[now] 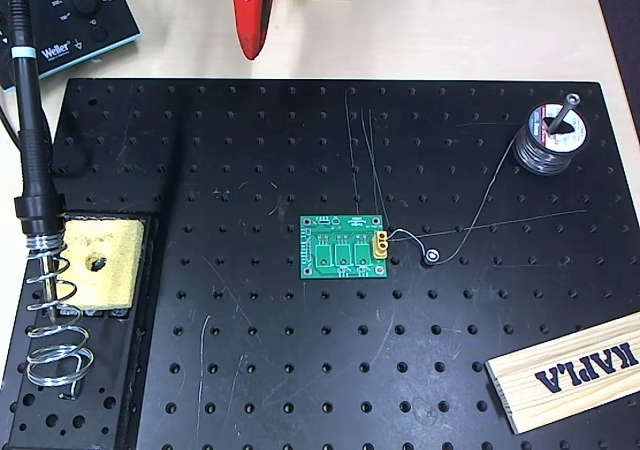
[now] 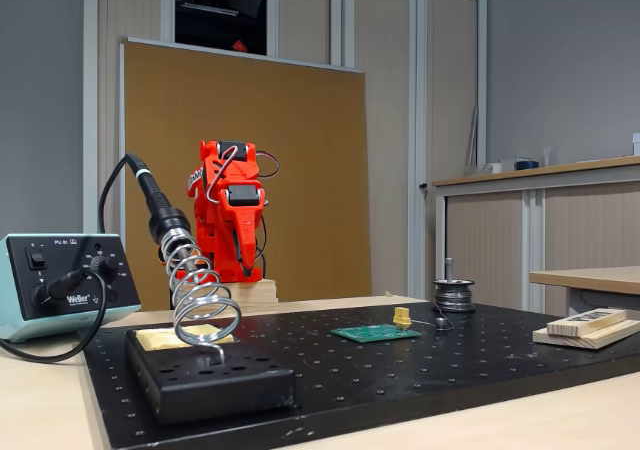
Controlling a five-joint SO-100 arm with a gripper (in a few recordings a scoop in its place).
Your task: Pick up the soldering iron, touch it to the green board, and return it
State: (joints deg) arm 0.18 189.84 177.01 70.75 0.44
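Here we find the soldering iron (image 1: 30,130) parked in its coiled spring holder (image 1: 55,320) at the left edge of the black perforated plate (image 1: 250,370) in the overhead view, handle sticking up and out, tip buried in the coil. We judge it sits there so the hot tip stays off the bench (image 1: 450,30) and the handle stays free for a grasp; its cable runs back to the Weller control box (image 2: 60,280). The yellow sponge (image 1: 100,260) lies just beside the coil, on the same stand.

The green board (image 1: 343,247) lies flat near the middle of the plate, well apart from the iron, its yellow connector (image 1: 381,246) on the right edge in the overhead view. A thin wire runs from there toward the solder spool (image 1: 550,135) at the plate's far right corner. A wooden block (image 1: 570,370) rests at the near right.

The red arm (image 2: 230,210) stands folded behind the plate on a wooden base, its fingers (image 1: 252,42) pointing down, holding nothing. They are together. We judge the task not yet begun.
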